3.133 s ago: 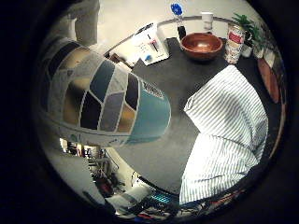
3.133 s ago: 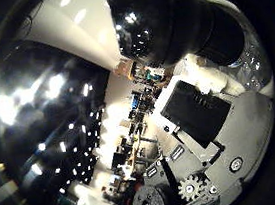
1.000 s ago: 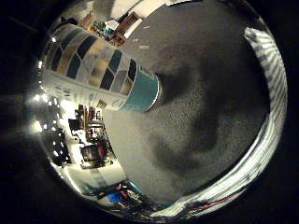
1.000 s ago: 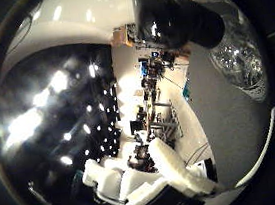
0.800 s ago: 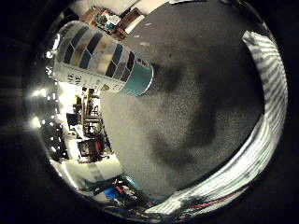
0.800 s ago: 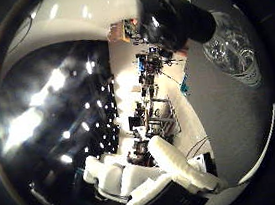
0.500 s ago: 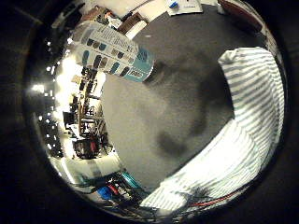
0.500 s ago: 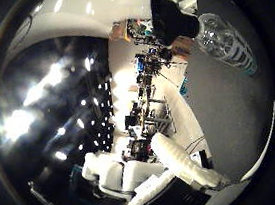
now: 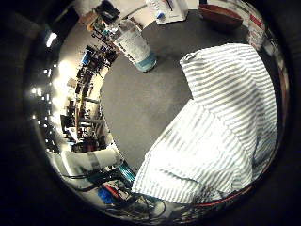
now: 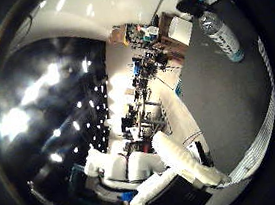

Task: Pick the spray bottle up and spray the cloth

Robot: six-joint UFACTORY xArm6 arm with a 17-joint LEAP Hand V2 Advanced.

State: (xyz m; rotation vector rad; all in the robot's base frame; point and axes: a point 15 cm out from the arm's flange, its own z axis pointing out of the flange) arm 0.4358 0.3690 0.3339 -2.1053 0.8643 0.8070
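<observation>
The spray bottle [image 9: 134, 43], patterned with a teal base, stands upright on the dark grey table [image 9: 150, 104], well away from the palm. The right thumb side palm view also shows the bottle [image 10: 219, 34], small and far off. The white cloth with thin stripes [image 9: 221, 122] lies rumpled on the table beside the bottle and fills much of the right little finger side palm view. My right hand [image 10: 171, 169] shows as white and black fingers reaching out over the table, straight and with nothing between them.
A brown bowl [image 9: 222, 13] and a white box-like thing lie at the table's far side behind the bottle. Shelves and room clutter [image 9: 85, 89] lie past the table edge.
The bottle was close against the palm 3.1 s ago; it now stands alone on the table. The hand has drawn away from it and over the cloth.
</observation>
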